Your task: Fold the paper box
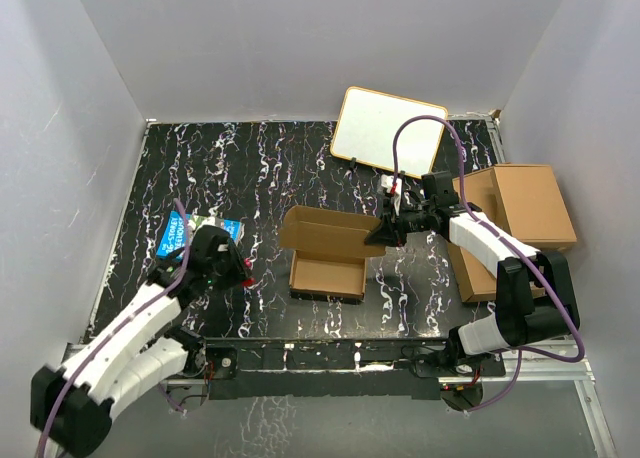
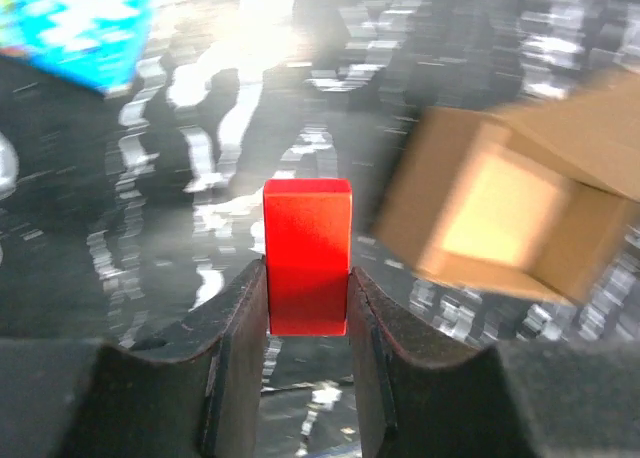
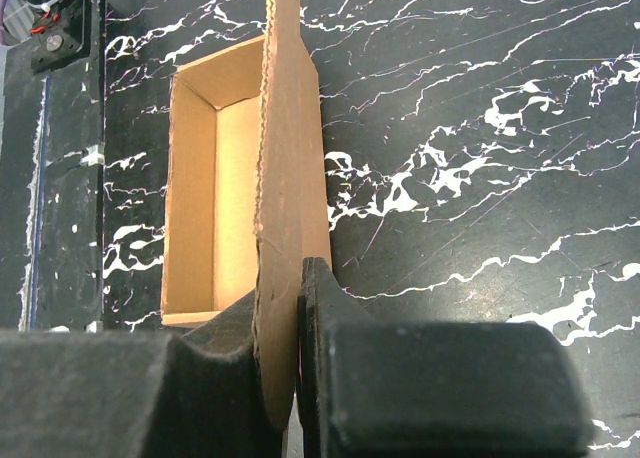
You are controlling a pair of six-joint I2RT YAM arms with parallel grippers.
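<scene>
The paper box (image 1: 326,275) is a shallow brown cardboard tray in the middle of the black marbled table, its long lid flap (image 1: 328,231) raised at the far side. My right gripper (image 1: 383,234) is shut on that flap's right end; in the right wrist view the flap (image 3: 290,158) runs edge-on between the jaws (image 3: 286,308), with the open tray (image 3: 212,188) to its left. My left gripper (image 1: 241,269) hovers left of the box, shut on a small red block (image 2: 307,248). The left wrist view shows the box (image 2: 500,213) blurred at the right.
A blue picture book (image 1: 196,233) lies just behind the left gripper. A white board (image 1: 388,130) leans at the back. A stack of larger cardboard boxes (image 1: 520,218) sits at the right, under the right arm. White walls enclose the table.
</scene>
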